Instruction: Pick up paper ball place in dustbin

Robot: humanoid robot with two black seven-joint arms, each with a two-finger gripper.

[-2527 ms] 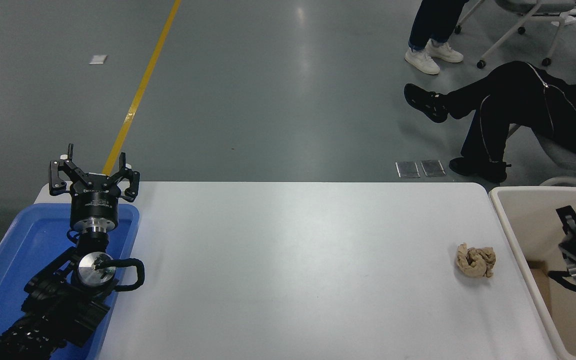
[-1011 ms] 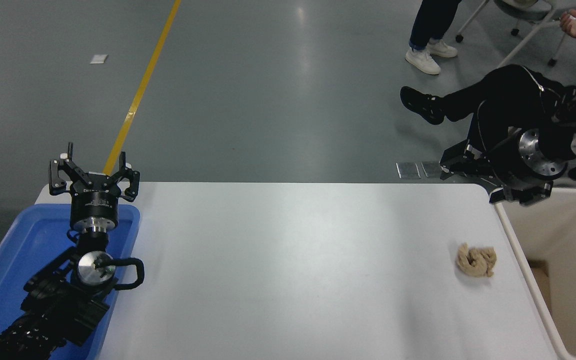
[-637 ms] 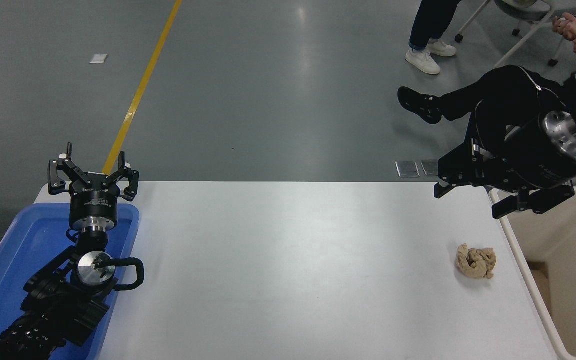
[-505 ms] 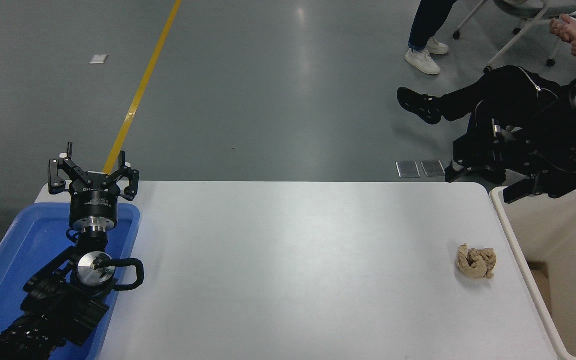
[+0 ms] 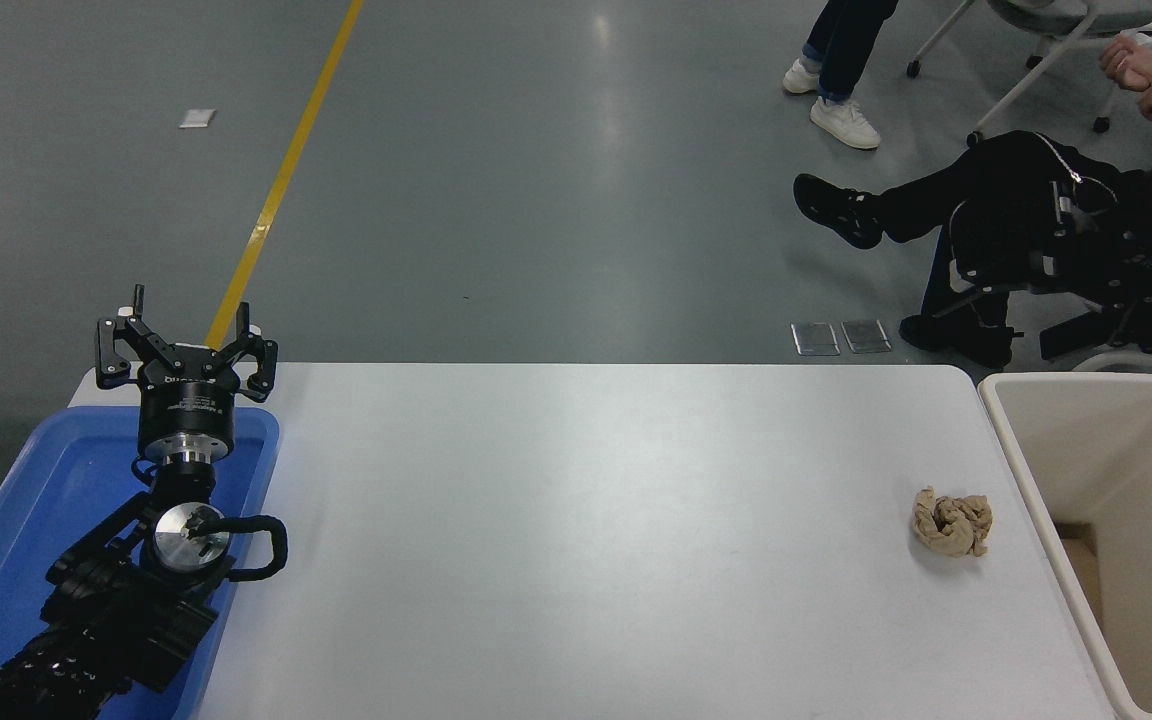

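The tan paper ball (image 5: pixel 952 522) lies on the white table (image 5: pixel 586 520) near its right edge, untouched. The cream dustbin (image 5: pixel 1011 432) stands just right of the table, about a hand's width from the ball. My right gripper (image 5: pixel 1014 312) hangs raised beyond the table's far right corner, above and behind the dustbin. It is far from the ball, fingers spread and empty, and hard to make out against a seated person's dark trousers. My left gripper (image 5: pixel 186 345) is parked open over the far end of the blue tray (image 5: pixel 26 500).
A seated person's legs (image 5: pixel 936 200) stretch out beyond the table's far right corner, right behind my right gripper. Another person's feet (image 5: pixel 841 115) stand on the floor farther back. A yellow floor line (image 5: pixel 276 190) runs away at the left.
My right arm rose out of the dustbin, swung over the table's far right corner, then drew back up and to the right. The paper ball and left arm have not moved.
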